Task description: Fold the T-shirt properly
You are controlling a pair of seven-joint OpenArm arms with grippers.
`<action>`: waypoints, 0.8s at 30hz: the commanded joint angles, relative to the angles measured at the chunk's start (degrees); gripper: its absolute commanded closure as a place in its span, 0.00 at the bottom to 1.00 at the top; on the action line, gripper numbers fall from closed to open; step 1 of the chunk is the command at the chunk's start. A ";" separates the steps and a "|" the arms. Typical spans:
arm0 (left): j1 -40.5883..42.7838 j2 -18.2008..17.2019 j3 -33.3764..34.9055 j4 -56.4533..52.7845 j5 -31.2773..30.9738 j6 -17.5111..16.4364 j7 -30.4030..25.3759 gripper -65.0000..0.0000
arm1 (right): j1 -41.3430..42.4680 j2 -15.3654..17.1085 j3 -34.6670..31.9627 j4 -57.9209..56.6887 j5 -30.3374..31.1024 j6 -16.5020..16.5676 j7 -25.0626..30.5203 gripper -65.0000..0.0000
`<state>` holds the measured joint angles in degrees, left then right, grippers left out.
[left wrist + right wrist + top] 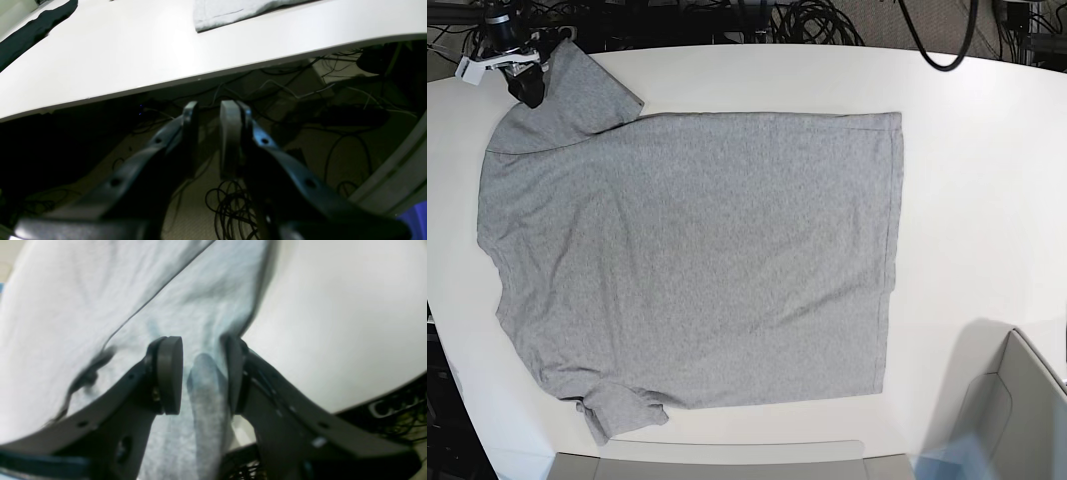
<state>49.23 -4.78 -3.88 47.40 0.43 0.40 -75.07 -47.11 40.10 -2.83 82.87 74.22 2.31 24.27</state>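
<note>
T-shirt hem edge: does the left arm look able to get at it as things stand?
Probably not directly. The left claw hangs empty beyond the table edge, off the T-shirt. The tabletop lies between them, so it would first need to move in over the table.

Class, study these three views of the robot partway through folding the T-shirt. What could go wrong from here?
1. The right gripper has only a thin ridge of sleeve between its pads, so the cloth may slip out when pulled.
2. The left gripper hangs beyond the table edge, holding nothing; a one-sided pull could skew the T-shirt.
3. The lower sleeve is rumpled and may fold in creased.
</note>
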 commanded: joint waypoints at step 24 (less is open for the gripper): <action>6.28 1.74 -0.21 23.59 -2.49 0.25 -1.02 0.69 | 0.12 -7.44 -1.61 -0.19 -11.84 1.17 -6.91 0.66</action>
<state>54.13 -3.03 -3.88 70.32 -1.65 0.43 -74.89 -45.89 32.29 -4.10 83.53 61.71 7.51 22.00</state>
